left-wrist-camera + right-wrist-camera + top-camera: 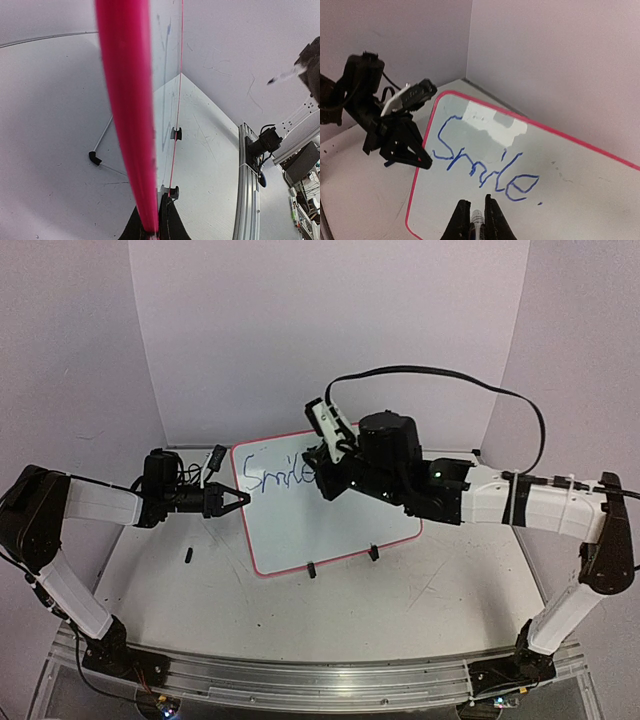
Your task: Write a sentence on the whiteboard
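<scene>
Centre of the top view: whiteboard (335, 525) on the table (450, 580), turned a little, two black feet (312, 568) along its lower edge. Reads "Smile." in blue across the upper left part (dot included). At the board's left edge: left gripper (243, 499), fingers pressed together on the red frame, which runs up between them from the bottom of the left wrist view. Over the board's upper middle, at the end of the writing: right gripper (477, 227), clamped on a marker (477, 217), tip toward the white surface just below the word. Touching or not, cannot tell.
</scene>
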Motion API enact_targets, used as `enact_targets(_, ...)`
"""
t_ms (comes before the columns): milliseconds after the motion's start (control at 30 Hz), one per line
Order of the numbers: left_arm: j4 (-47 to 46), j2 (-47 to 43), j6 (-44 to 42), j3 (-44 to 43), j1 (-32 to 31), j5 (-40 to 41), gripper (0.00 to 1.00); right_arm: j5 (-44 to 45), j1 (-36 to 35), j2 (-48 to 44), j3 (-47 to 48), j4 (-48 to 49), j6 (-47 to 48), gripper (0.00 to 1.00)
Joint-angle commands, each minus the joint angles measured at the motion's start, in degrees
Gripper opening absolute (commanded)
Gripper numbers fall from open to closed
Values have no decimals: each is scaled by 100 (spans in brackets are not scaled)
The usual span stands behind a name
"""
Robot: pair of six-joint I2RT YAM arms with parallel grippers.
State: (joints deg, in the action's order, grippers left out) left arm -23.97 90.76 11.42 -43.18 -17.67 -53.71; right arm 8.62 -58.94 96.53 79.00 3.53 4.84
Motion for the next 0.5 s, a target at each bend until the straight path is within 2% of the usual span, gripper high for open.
enact_targets(0, 611, 159, -550, -65, -79, 1107, 0, 349, 149, -540, -220, 315, 170, 0)
enact_targets(200, 708, 132, -522, -56, -92, 1268, 0, -533, 107, -230, -398, 429, 396, 0)
enact_targets(467, 1022, 63, -650, -150, -183, 1424, 0, -362, -286, 748, 361, 403, 480, 0)
